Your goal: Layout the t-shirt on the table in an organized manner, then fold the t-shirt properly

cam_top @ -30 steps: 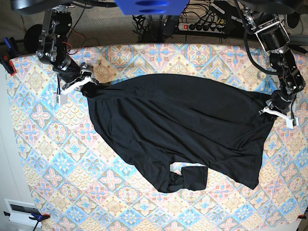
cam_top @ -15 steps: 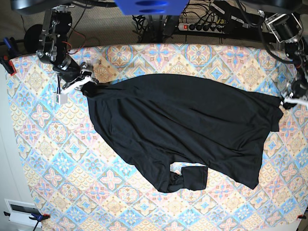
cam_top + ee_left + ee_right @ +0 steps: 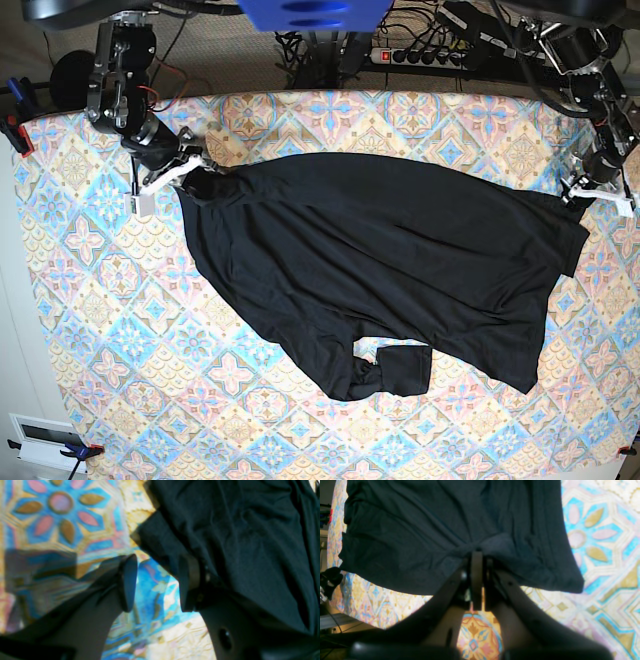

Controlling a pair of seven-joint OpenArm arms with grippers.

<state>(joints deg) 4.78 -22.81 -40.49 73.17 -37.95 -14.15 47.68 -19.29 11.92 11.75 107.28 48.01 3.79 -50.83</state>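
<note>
**Shirt spread but not yet squared**

I see the black t-shirt (image 3: 370,265) lying mostly open across the middle of the desk (image 3: 90,300), skewed, with a bunched sleeve at lower centre. My right gripper (image 3: 477,580), at the upper left of the base view, has its jaws pressed together, pinching a corner of the fabric. My left gripper (image 3: 155,582), at the far right, has its jaws spread with the shirt edge beside them, not held. I judge layout unfinished; folding has not begun.
</note>
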